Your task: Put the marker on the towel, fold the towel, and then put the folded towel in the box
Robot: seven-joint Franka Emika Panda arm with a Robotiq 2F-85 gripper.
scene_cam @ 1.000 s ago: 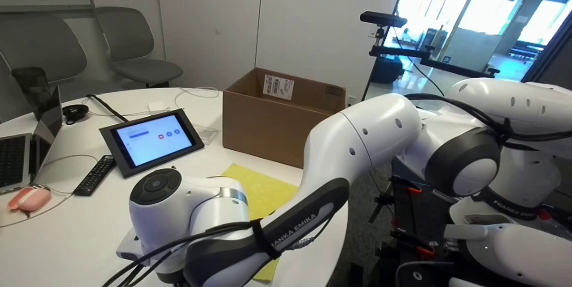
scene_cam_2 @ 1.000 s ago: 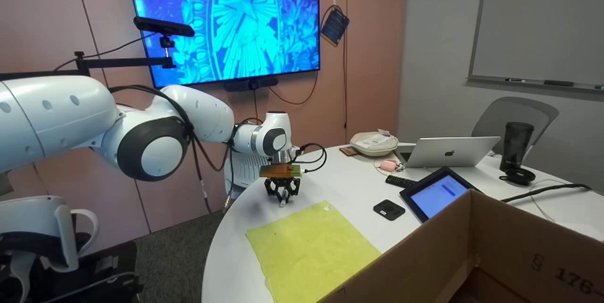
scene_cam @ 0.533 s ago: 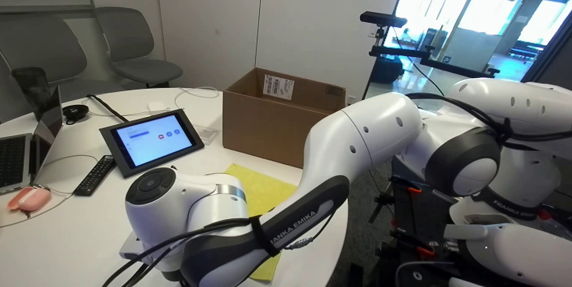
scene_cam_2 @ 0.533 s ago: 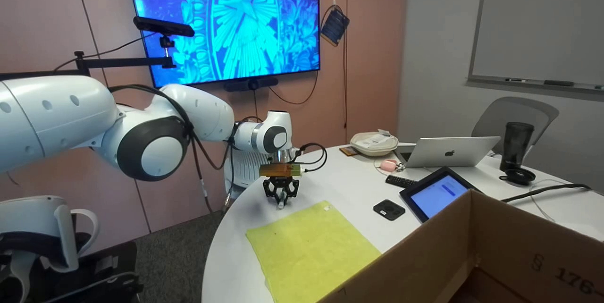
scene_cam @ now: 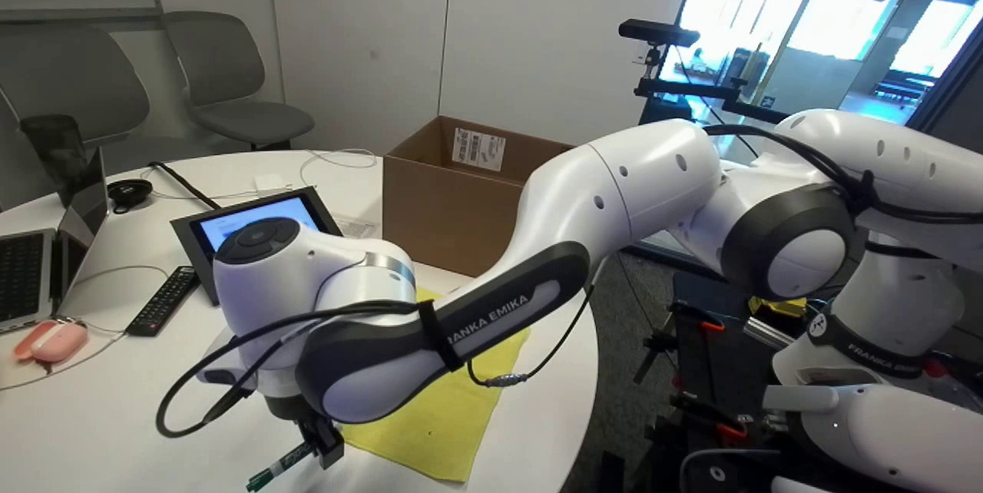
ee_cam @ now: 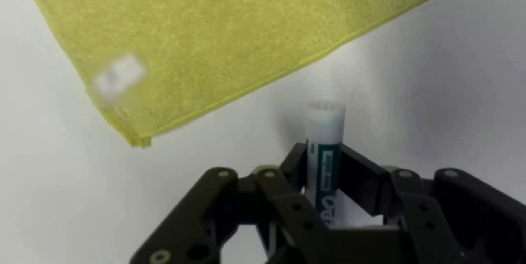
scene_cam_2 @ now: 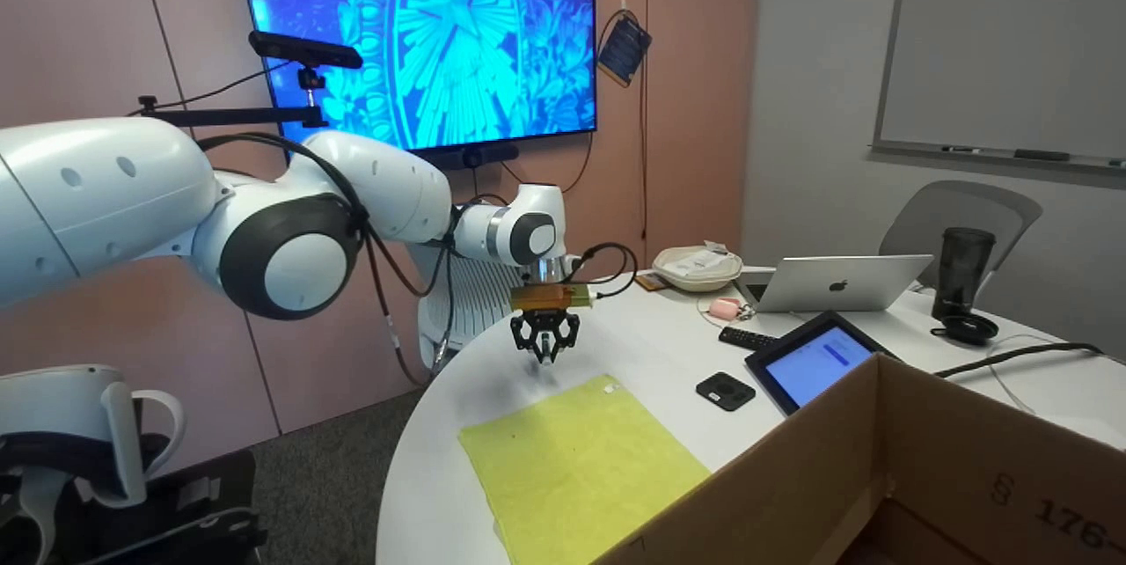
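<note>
While the fingers (ee_cam: 363,181) pinch the marker (ee_cam: 324,163), the towel (ee_cam: 205,42) lies beside them, not beneath

Drawn together to the marker's own width, the fingers press it from either side, with no gap showing against it in the wrist view. The marker juts out both ways: its white end (ee_cam: 325,124) points toward the towel, and its green end (scene_cam: 261,481), seen in an exterior view, points away from it. It seems to be held clear of the worktop (ee_cam: 411,103); whether it is quite level I cannot tell.

Past the white end comes a strip of worktop, then the towel's near edge. That edge runs on a slant across the wrist view, so the marker's long axis would meet it at a steep angle rather than lie along it. The corner with the white tag (ee_cam: 119,77) is off to the left in that view, and the broad part of the towel spreads above.

The coming move, as I judge it, is a carry along the marker's own line, over that edge and well onto the towel, before the fingers let go; set down too soon, the marker could end half off the edge.

Beyond the towel, toward the side away from the fingers, stands the box (scene_cam: 453,216), with worktop showing between the two in an exterior view.
</note>
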